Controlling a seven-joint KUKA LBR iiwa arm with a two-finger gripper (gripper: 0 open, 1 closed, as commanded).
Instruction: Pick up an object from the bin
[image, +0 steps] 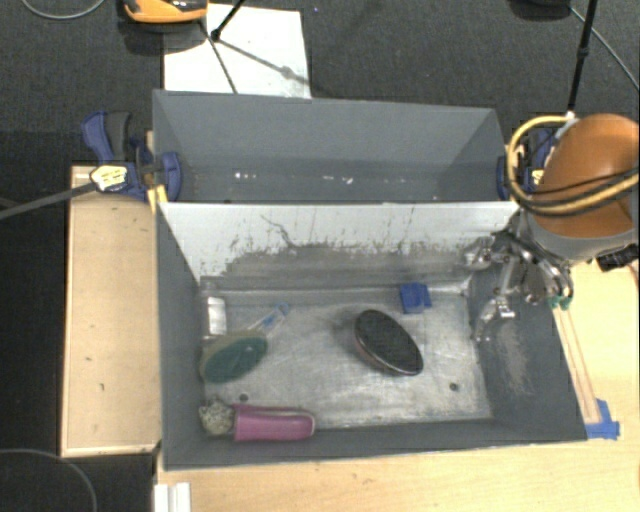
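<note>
metal hand (492, 322) at right of grey bin (528, 385), blue block (414, 296) near

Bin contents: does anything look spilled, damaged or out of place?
Nothing stands out. The dark oval object, blue block, green pad and pink tube lie loose and apart on the scuffed bin floor; the gripper hangs by the view's right wall.

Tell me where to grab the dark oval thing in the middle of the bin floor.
Grip the dark oval thing across its narrow middle, coming straight down from above. It lies flat, long axis running upper left to lower right, with room along both long sides; the end effector would likely need turning to close across it.
</note>
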